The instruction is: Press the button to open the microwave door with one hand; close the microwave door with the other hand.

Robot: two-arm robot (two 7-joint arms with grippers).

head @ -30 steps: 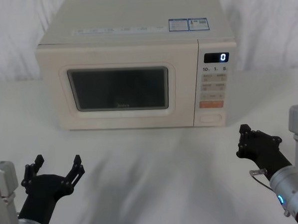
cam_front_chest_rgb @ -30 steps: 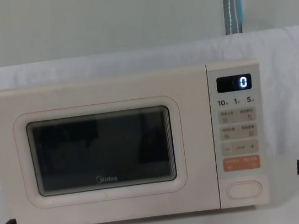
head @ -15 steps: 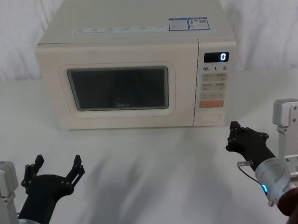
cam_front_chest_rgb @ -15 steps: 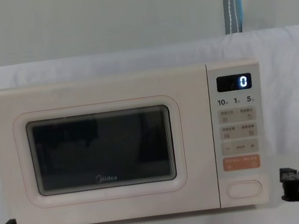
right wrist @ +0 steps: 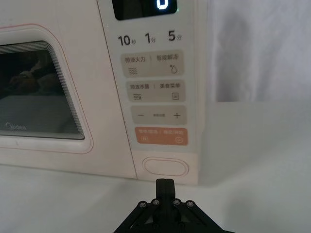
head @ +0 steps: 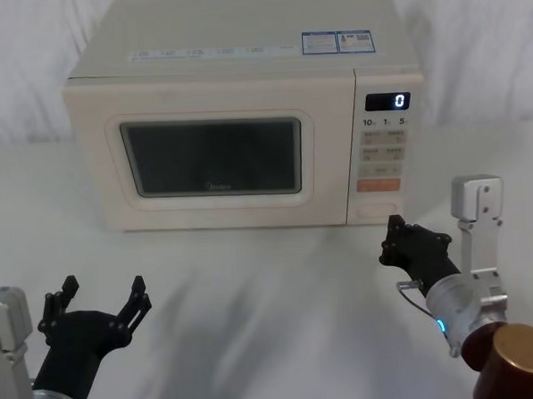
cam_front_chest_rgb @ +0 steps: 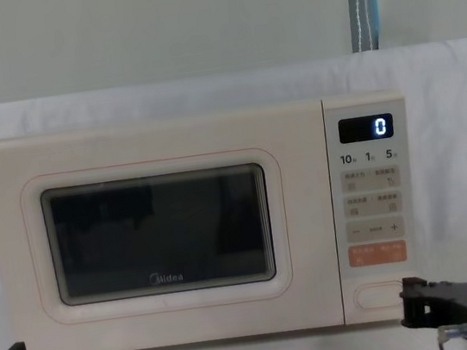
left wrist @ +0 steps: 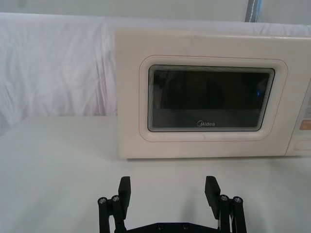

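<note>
- Right wrist view shows the right gripper (right wrist: 165, 183) with its two fingers pressed together into one narrow tip, holding nothing, and this tip points at the button (right wrist: 165, 167) from just below it, near but not touching as far as I can judge.
- Seen from the head, the same gripper (head: 394, 224) is just in front of the lower right corner of the microwave (head: 231, 40), where the button (head: 377, 211) sits at the bottom of the control panel.
- For a good press, I think the closed tip should rise a little and go straight forward onto the middle of the button, not onto its rim.
- The orange key (right wrist: 161, 136) is directly above the button, so a tip that arrives too high could press this key and start a program instead of opening the door.
- The push should be short and firm and square to the panel, because a slanted push may slide off the smooth button or move the whole microwave back on the table (head: 272, 297).
- The microwave door (head: 212, 158) is shut flat against the body, and the display (head: 387, 102) shows "0".
- The left gripper (head: 100, 296) waits low at the near left with its fingers spread wide and empty, well apart from the door.
</note>
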